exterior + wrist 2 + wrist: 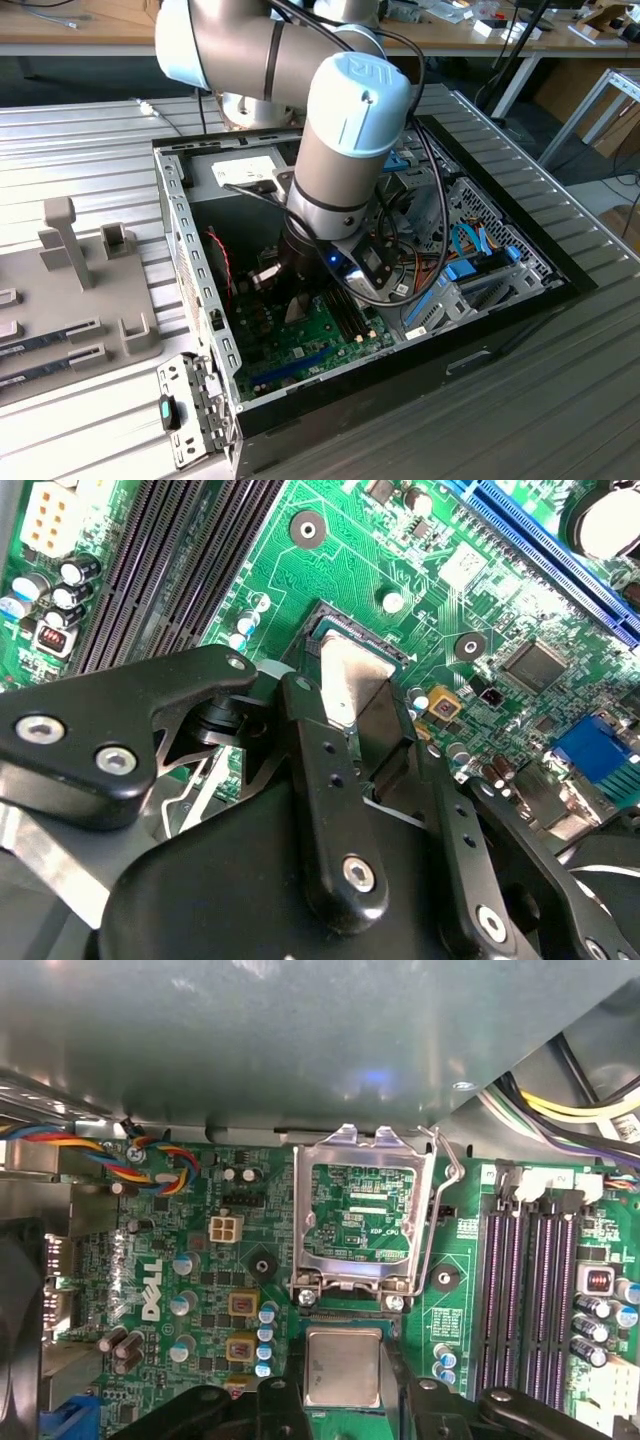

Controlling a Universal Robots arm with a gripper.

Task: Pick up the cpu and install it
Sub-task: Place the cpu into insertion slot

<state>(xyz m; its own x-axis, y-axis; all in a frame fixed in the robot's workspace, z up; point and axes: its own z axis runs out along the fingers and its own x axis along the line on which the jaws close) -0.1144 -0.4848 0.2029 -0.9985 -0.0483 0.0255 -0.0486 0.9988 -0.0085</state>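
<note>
The cpu [343,1360], a small square chip with a dull silver top, lies in the black socket on the green motherboard [200,1290], just below the raised silver socket frame [360,1210]. In both wrist views my gripper [343,1378] straddles it, a black finger against each of two opposite edges. The second wrist view shows the cpu [345,665] between the fingers [305,740] of my gripper [345,700], level with the socket rim. In the exterior view the arm reaches down into the open computer case [500,300], with the gripper [292,300] low over the board.
Black memory slots [530,1280] run beside the socket. Coloured cable bundles [150,1155] and yellow wires [590,1110] hang near the case wall. A grey parts tray [90,290] sits at the exterior view's left. The case's metal walls [180,240] close in around the arm.
</note>
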